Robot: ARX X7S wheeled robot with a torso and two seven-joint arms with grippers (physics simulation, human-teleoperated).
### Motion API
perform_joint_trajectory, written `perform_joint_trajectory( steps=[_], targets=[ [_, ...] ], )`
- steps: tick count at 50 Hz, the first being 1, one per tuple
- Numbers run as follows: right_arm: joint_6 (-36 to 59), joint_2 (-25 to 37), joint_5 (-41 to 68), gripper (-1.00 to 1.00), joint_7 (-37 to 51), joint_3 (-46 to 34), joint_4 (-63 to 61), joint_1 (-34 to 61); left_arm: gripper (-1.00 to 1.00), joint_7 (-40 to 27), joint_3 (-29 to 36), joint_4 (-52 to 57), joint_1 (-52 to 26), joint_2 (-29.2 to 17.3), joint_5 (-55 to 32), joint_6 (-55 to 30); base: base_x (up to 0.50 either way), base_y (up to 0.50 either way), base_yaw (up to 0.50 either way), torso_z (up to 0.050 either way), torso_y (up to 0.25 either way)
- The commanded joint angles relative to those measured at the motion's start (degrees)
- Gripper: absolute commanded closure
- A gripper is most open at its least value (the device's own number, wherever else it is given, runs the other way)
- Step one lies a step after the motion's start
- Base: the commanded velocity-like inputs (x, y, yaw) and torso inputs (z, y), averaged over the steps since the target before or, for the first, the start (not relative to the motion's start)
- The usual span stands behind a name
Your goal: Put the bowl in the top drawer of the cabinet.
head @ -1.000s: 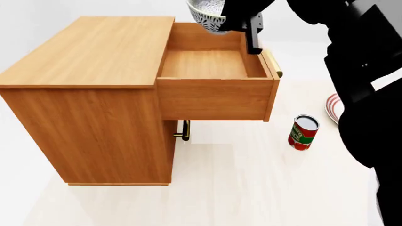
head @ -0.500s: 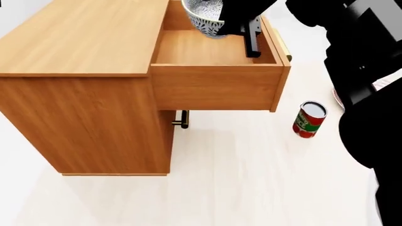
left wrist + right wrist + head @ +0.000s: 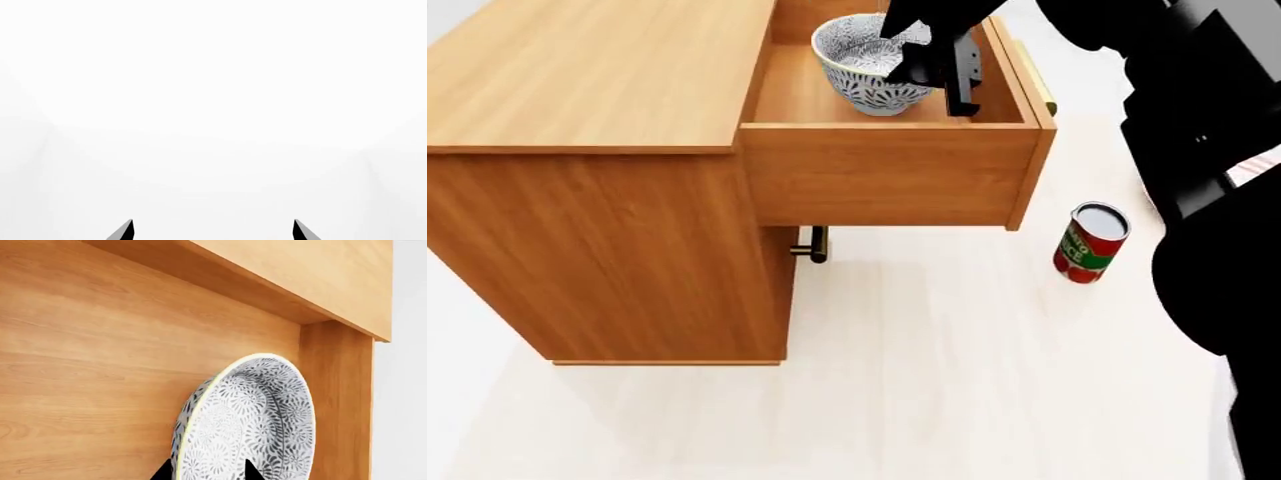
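Your right gripper (image 3: 932, 62) has its jaws parted around the rim of the bowl (image 3: 865, 70) at its 3 o'clock, inside the drawer (image 3: 888, 180); left gripper (image 3: 212, 231) jaws parted.

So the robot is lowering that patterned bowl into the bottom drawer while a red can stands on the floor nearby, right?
Not quite. The head view shows the bowl, let go by the right gripper, inside the open top drawer, not the bottom one. The red can does stand on the floor nearby.
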Motion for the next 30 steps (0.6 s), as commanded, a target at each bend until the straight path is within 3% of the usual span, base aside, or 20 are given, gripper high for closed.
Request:
perform_joint_trajectory(
  steps=[1,30],
  targets=[
    [-0.1,0.0,0.1,-1.0,0.4,0.2,0.0,0.3,-1.0,-0.4,0.1,0.0,0.0,-0.1,-0.2,0.1,0.0,0.0,0.0,0.0,0.0],
    [-0.4,0.0,1.5,-1.0,-1.5,1.2,0.0,3.6,-1.0,-0.1,0.4,-0.3,0.2,-0.3,0.0,1.4,0.0,0.0,0.0,0.0,0.0]
  ],
)
